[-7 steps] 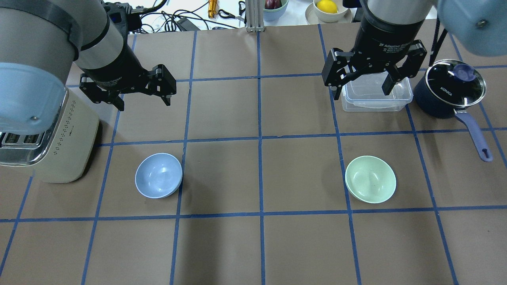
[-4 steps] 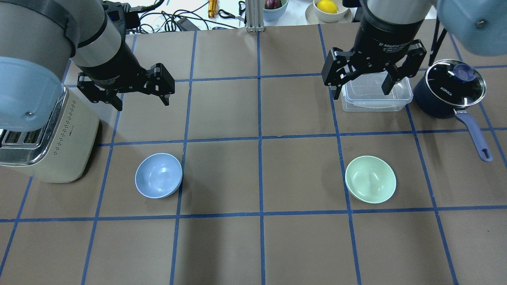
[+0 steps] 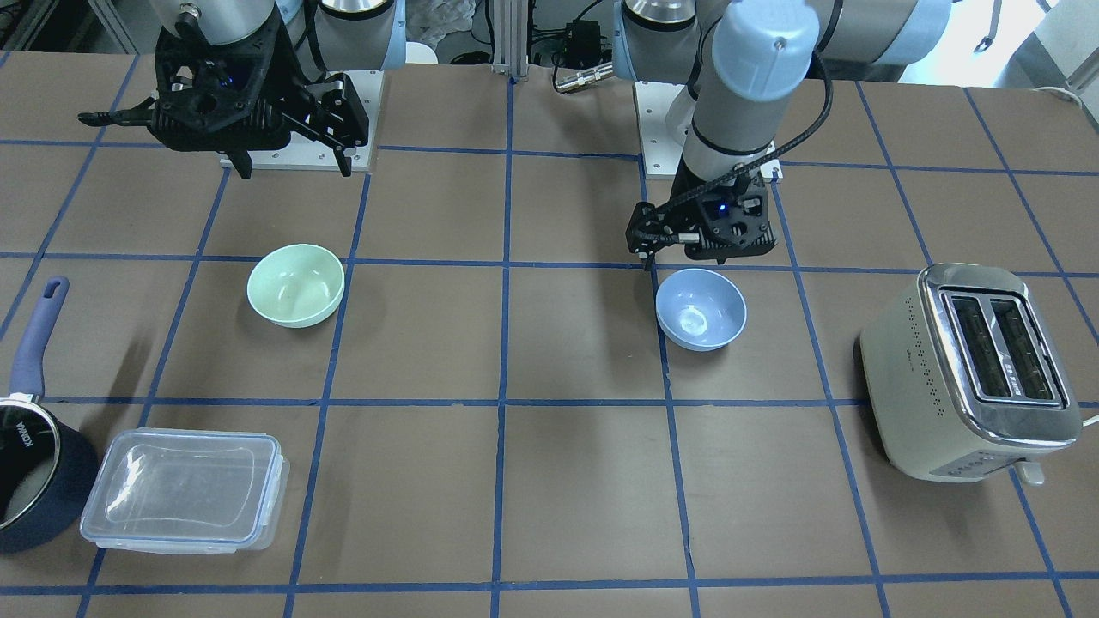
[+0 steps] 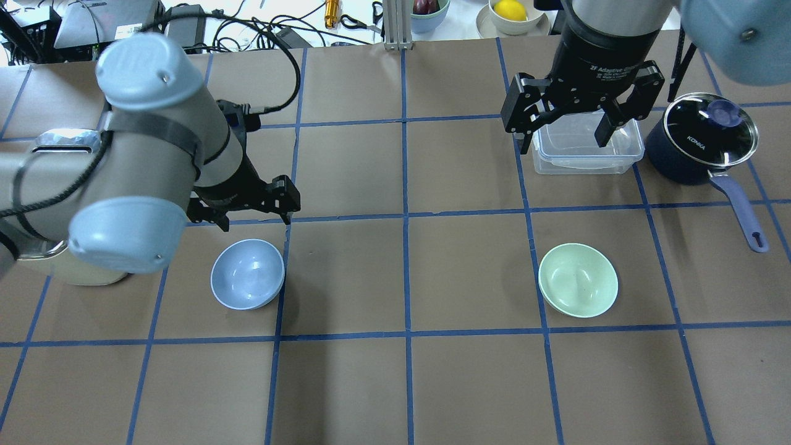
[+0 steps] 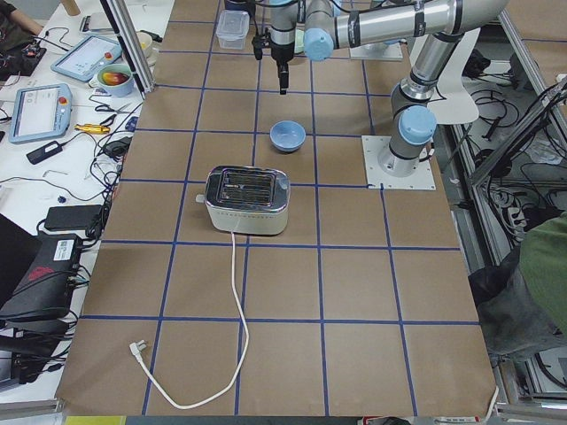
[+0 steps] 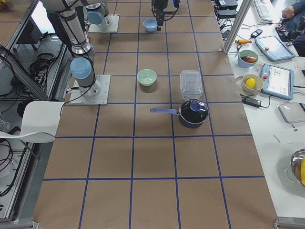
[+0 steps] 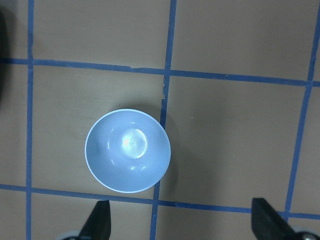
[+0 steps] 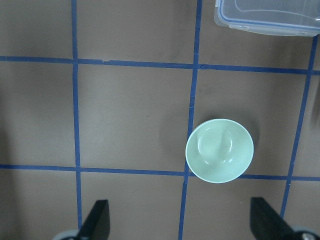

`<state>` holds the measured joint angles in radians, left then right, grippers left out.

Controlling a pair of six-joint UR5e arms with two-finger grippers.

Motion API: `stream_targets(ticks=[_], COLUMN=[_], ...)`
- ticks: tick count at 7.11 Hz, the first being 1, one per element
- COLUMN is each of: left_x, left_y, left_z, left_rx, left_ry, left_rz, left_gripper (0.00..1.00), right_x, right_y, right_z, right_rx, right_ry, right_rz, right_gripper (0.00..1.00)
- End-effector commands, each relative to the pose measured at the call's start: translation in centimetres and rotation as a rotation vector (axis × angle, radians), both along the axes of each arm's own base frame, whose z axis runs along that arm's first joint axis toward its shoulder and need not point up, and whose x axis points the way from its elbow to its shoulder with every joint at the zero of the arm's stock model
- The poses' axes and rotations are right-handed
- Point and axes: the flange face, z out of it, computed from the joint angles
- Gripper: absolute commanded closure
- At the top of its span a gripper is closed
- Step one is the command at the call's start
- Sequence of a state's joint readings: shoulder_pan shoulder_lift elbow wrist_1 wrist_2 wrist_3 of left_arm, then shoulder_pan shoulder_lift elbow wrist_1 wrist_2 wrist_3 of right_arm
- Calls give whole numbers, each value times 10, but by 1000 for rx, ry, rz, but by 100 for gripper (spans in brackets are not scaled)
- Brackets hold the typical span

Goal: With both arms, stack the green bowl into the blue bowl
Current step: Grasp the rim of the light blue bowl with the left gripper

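Two robot arms reach over a brown surface [image 4: 346, 383] marked with blue tape squares. The left arm bends in from the side, its wrist turned so the left claw [image 4: 254, 216] points straight down. Its fingers [image 7: 99, 222] are spread wide, though narrower than the bowl under them, and hold nothing. The blue bowl [image 4: 247, 274] sits upright on the surface below this claw, apart from it. In the left wrist view the bowl lies a little toward the left-hand finger. The two outside views disagree on which side of the bowl the claw hangs, so it seems to be roughly above it.

The right arm is held high, its right claw [image 4: 563, 139] also pointing down, fingers wide apart and empty. The green bowl [image 4: 578, 280] sits upright on the surface well below this claw, nearer its right-hand finger in the right wrist view. The two bowls are well apart.

A clear lidded box [image 4: 581, 159] and a dark saucepan [image 4: 701, 139] lie beyond the right claw. A cream toaster [image 3: 970, 369] stands to the outer side of the left claw.
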<state>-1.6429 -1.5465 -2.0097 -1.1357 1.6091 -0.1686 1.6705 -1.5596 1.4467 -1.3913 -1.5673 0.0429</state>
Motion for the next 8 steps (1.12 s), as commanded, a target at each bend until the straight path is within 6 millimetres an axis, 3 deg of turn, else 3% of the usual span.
stream_targets(ticks=[1, 5, 6, 7, 8], left_x=[4, 3, 3, 2, 1], left_y=[31, 29, 28, 27, 28], left_z=[-90, -123, -127, -133, -137], left_rx=[-37, 26, 29, 41, 47], left_ry=[3, -2, -4, -5, -4], left_rz=[18, 20, 19, 17, 14], left_gripper=[0, 0, 5, 47, 95], right_x=[1, 1, 1, -1, -30], right_y=[0, 0, 0, -3, -19], right_z=[0, -1, -1, -4, -17], right_rx=[1, 2, 1, 2, 32], right_ry=[-1, -1, -1, -1, 8], right_rz=[0, 0, 0, -2, -18], right_gripper=[0, 0, 0, 0, 0])
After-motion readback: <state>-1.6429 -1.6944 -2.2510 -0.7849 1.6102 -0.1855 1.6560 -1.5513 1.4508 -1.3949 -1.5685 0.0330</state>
